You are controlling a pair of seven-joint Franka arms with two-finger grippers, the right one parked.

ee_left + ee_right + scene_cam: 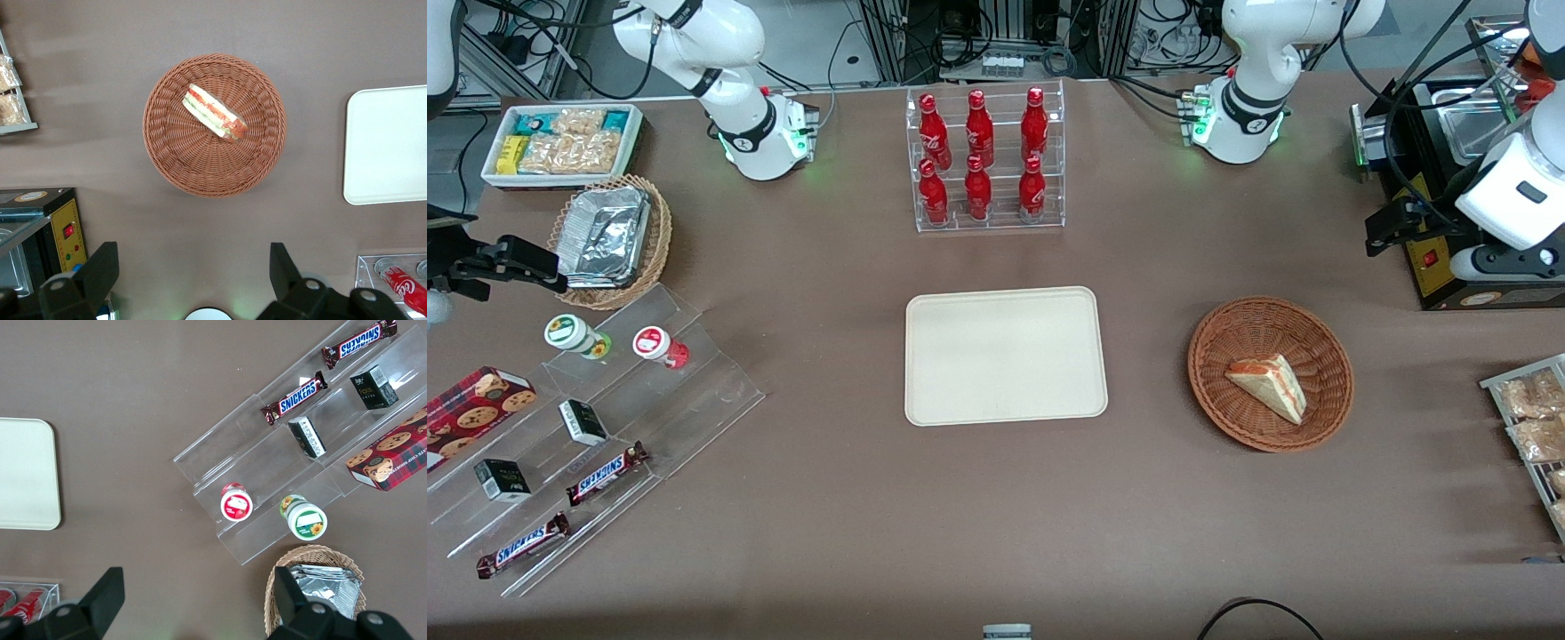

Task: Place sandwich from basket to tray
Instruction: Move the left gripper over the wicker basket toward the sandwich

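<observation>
Overhead, the hand [193, 280] hangs spread — seemingly well above the brown table [996, 516] — sandwich [214, 111] in basket [180, 160].

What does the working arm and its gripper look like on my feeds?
The left arm has glossy white rounded shells with black joint bands and black cables; its base glows green. The gripper, above the table beside the basket, has two dark, wedge-shaped fingers, spread open.

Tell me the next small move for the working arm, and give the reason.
Probably bring the gripper over the basket and lower it toward the sandwich. Its fingers are open and empty, high above bare table beside the basket; the sandwich lies in the basket and the tray holds nothing.
</observation>
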